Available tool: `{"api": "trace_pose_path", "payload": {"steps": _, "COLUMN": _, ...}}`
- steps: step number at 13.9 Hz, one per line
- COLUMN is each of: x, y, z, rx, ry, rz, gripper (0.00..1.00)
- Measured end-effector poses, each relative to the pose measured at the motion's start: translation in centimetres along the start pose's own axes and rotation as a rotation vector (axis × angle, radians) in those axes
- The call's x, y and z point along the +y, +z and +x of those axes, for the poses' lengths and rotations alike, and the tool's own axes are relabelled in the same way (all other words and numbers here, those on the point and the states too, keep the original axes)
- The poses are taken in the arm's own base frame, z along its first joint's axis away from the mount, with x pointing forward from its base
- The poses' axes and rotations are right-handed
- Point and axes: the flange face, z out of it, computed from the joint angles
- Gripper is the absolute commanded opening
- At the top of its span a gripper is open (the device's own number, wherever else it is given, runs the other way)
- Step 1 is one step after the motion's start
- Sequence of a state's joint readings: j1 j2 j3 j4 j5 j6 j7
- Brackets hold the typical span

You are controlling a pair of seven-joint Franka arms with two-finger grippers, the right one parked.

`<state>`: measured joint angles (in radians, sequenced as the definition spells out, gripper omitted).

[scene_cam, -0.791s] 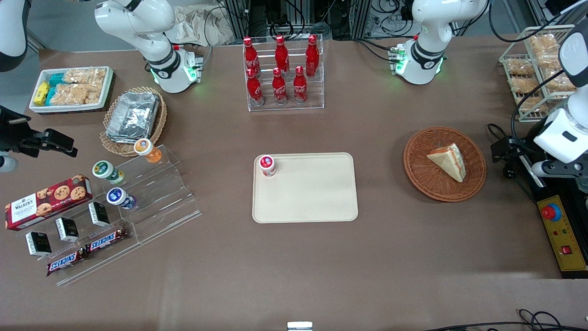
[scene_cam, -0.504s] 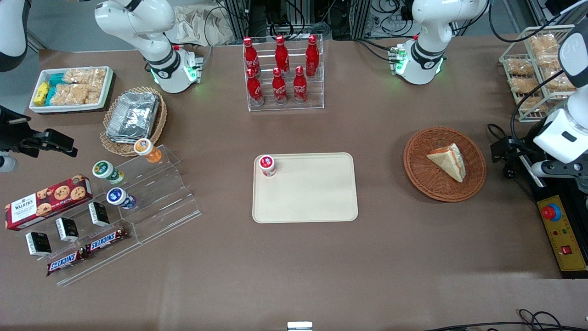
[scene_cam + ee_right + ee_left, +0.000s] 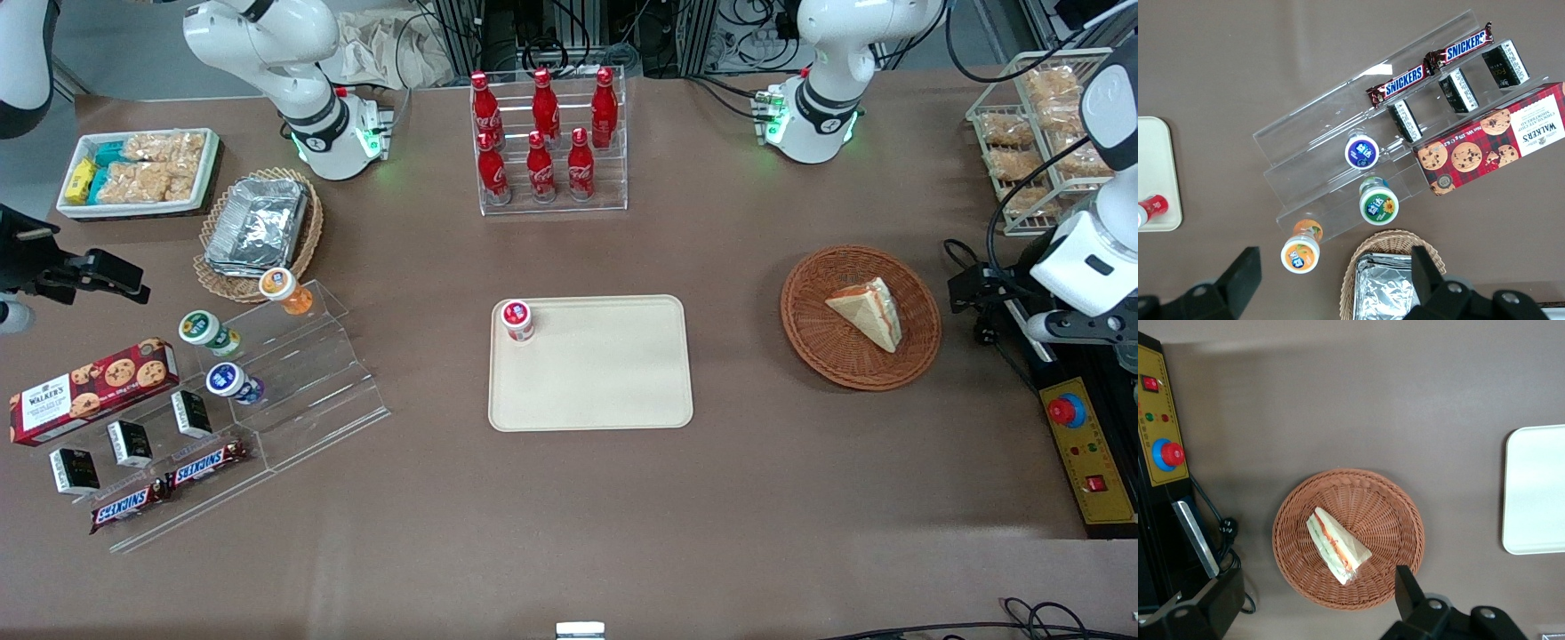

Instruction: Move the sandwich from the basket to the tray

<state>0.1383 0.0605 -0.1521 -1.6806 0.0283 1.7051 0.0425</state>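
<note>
The sandwich (image 3: 867, 311), a pale bread wedge with orange-red and green filling, lies in the round reddish-brown wicker basket (image 3: 822, 342). The same sandwich (image 3: 1336, 546) shows wrapped in clear film inside the basket (image 3: 1388, 517) in the left wrist view. My left gripper (image 3: 976, 300) hangs open and empty beside the basket, toward the working arm's end of the table. Its fingers (image 3: 1405, 589) hang high above the table, with nothing between them. The cream-beige tray (image 3: 605, 382) lies at the table's middle, and its corner (image 3: 1531, 487) shows in the left wrist view.
A small red-capped cup (image 3: 517, 320) stands on one corner of the tray. A clear rack of red cola bottles (image 3: 547, 142) stands farther from the camera than the tray. A yellow control box (image 3: 1089, 449) with a red button and a wire rack of snacks (image 3: 1036, 133) flank the gripper.
The working arm has crept very slightly toward the basket. The sandwich, basket and tray have not moved.
</note>
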Motion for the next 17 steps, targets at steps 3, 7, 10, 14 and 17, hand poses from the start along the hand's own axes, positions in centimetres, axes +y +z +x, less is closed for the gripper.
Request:
{"api": "trace_pose_path", "payload": {"steps": 3, "x": 0.0, "y": 0.3, "z": -0.3, "rx": -0.033, "ry": -0.005, "rz": -0.001, "gripper": 1.0}}
{"api": "trace_pose_path", "payload": {"steps": 7, "x": 0.1, "y": 1.4, "z": -1.0, "rx": -0.079, "ry": -0.114, "rz": 0.002, "gripper": 1.0}}
{"api": "trace_pose_path", "payload": {"steps": 10, "x": 0.1, "y": 4.0, "z": -2.7, "rx": -0.079, "ry": -0.191, "rz": 0.013, "gripper": 1.0}}
{"api": "trace_pose_path", "payload": {"steps": 14, "x": -0.7, "y": 10.7, "z": -7.1, "rx": -0.026, "ry": -0.374, "rz": 0.025, "gripper": 1.0}}
{"api": "trace_pose_path", "payload": {"steps": 17, "x": -1.3, "y": 14.8, "z": -9.4, "rx": -0.037, "ry": -0.507, "rz": 0.027, "gripper": 1.0}}
